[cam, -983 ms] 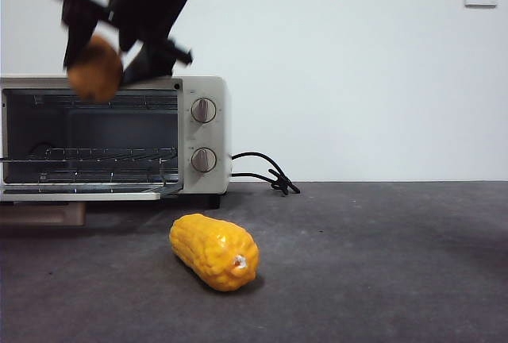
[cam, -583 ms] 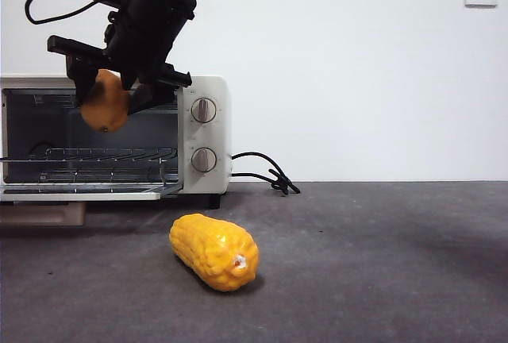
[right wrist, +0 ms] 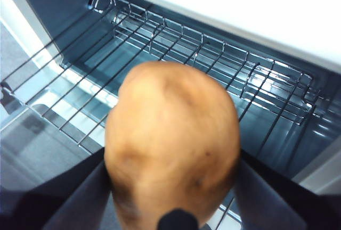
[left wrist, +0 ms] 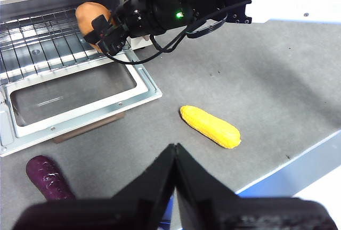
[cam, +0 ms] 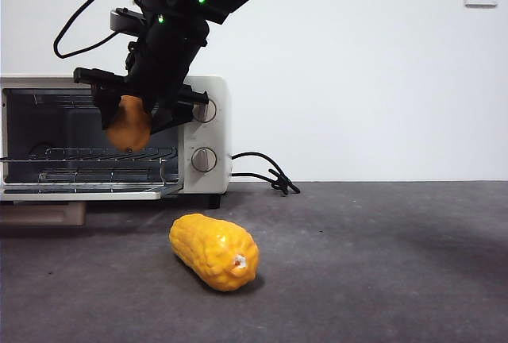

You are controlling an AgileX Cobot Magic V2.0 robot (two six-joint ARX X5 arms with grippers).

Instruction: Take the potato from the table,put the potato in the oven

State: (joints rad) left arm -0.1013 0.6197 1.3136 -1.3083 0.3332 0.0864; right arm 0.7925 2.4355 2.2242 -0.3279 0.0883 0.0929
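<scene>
The orange-brown potato (cam: 128,127) hangs in front of the open cream-white oven (cam: 202,132), just above its wire rack (cam: 87,155). My right gripper (cam: 139,109) is shut on the potato (right wrist: 170,145), which fills the right wrist view with the rack (right wrist: 176,43) beyond it. The left wrist view shows the same potato (left wrist: 89,16) at the oven mouth, held by the right arm (left wrist: 170,6). My left gripper (left wrist: 175,153) is shut and holds nothing, high above the dark grey table (cam: 381,263).
A yellow corn cob (cam: 214,251) lies on the table in front of the oven. The oven's glass door (left wrist: 74,94) is folded down flat. A purple sweet potato (left wrist: 49,177) lies near the door's front edge. A black cord (cam: 266,175) trails right of the oven.
The right gripper has carried the potato down and to the right, from above the oven's top edge to the level of the open cavity.
</scene>
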